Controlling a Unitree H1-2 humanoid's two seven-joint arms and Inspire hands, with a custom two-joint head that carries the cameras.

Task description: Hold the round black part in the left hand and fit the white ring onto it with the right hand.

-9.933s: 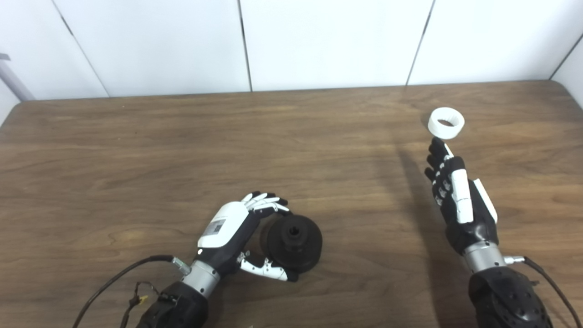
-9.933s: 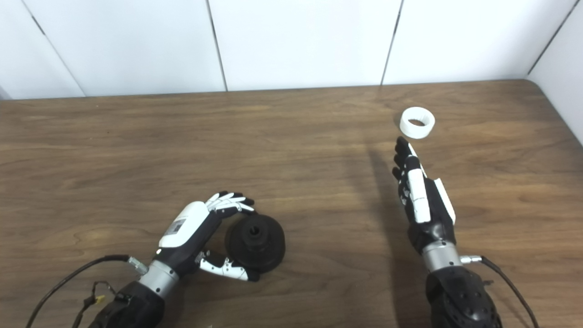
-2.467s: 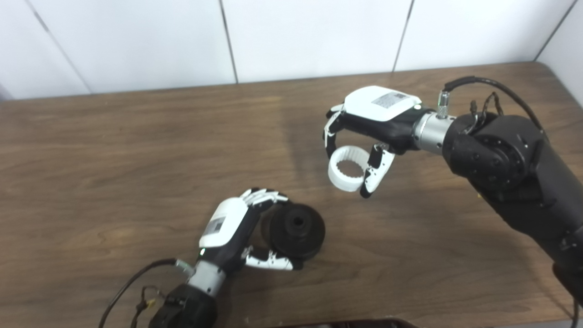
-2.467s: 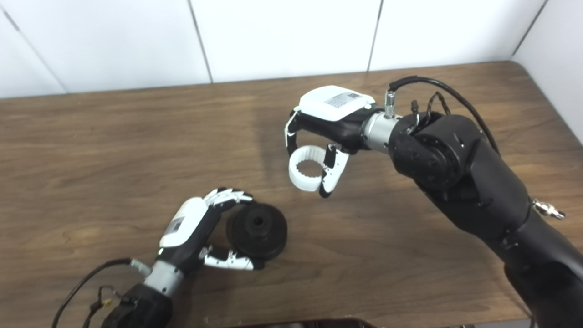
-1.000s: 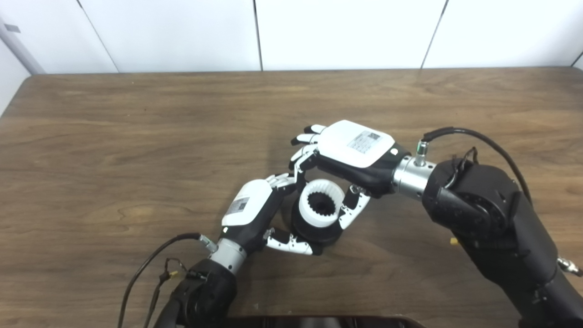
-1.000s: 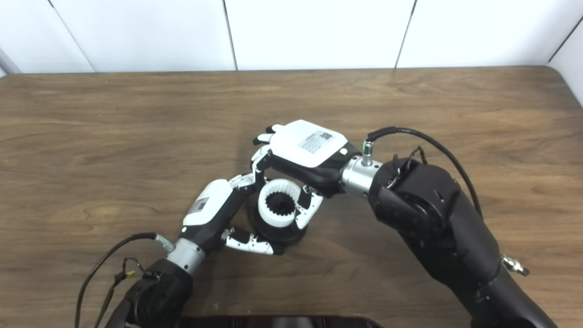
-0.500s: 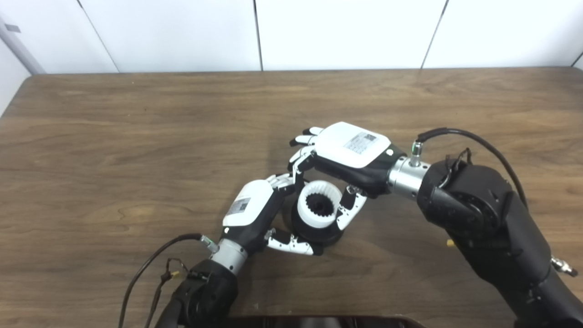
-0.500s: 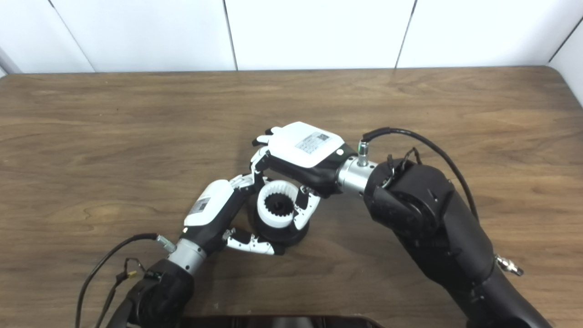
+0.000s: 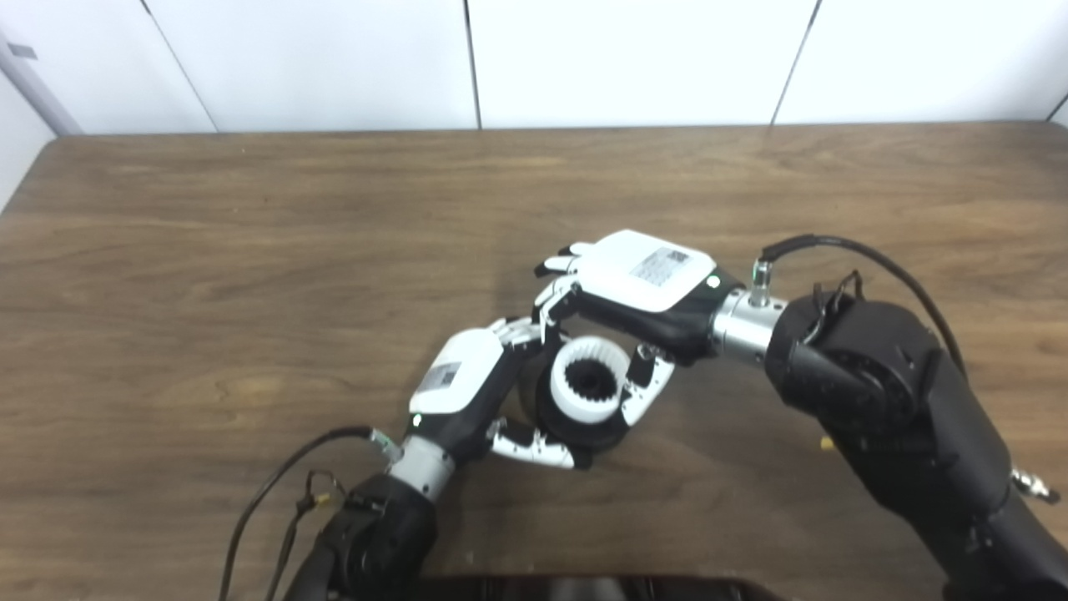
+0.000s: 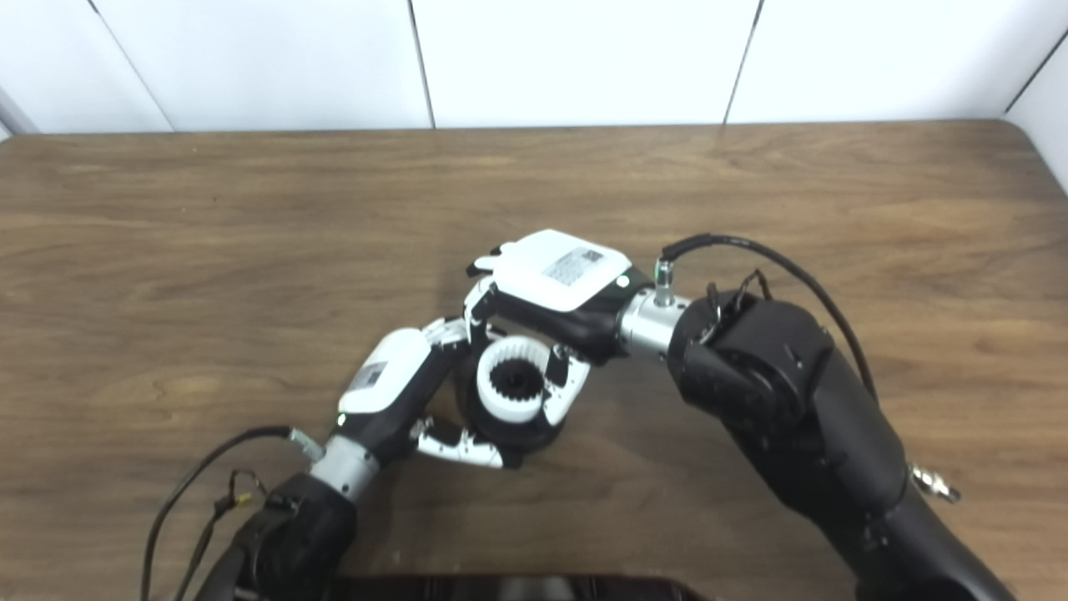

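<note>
The toothed white plastic ring [image 9: 591,390] sits atop the round black part [image 9: 584,434] on the wooden bench [image 9: 250,250], pinched at its rim by the right hand [image 9: 638,292]. The left hand [image 9: 467,392] has its fingers [image 9: 534,451] curled around the black part's base. Ring judged light, rigid and smooth; grip its outer wall, pressing squarely

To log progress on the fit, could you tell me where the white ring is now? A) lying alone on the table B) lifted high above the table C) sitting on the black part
C: the white ring sits on the black part, the right robot hand around it.

both robot hands crowd centre, table [image 9: 209,234] elsewhere open
</note>
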